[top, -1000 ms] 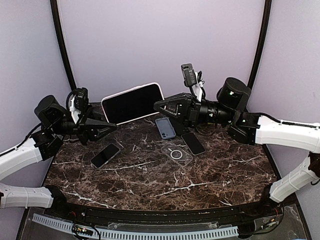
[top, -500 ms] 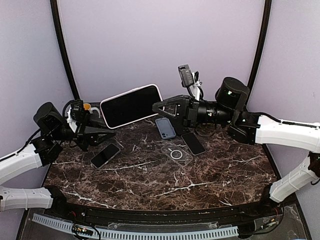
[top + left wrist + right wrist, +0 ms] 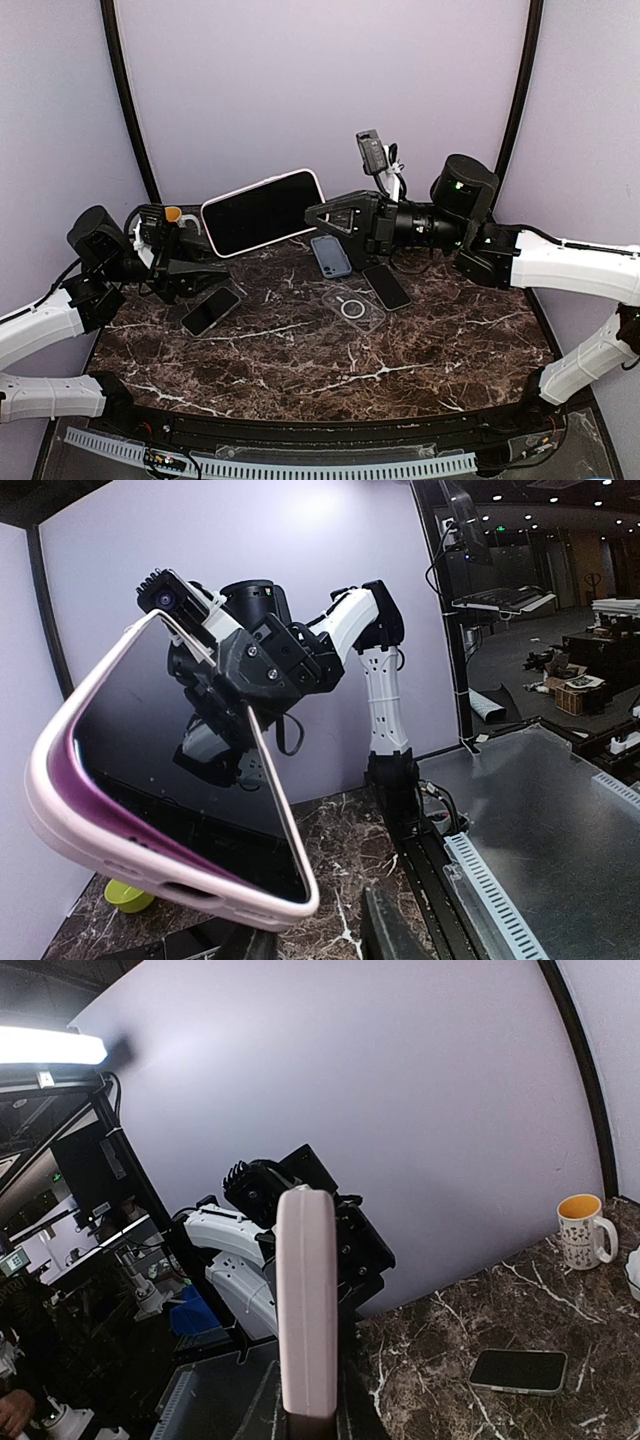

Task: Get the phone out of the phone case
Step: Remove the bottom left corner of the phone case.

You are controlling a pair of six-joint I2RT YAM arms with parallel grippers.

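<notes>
Over the counter at 11 o'clock, raised clear of it: a phone in its case, held at its 3 o'clock end in the right jaws. Just under its 9 o'clock end, the left jaws. Behind those, at 10 o'clock, a mug. Flat on the counter at 9 o'clock, a second phone. Near 12 o'clock, an empty blue case; at its 4 o'clock, a third phone; before those two, an empty case.
</notes>
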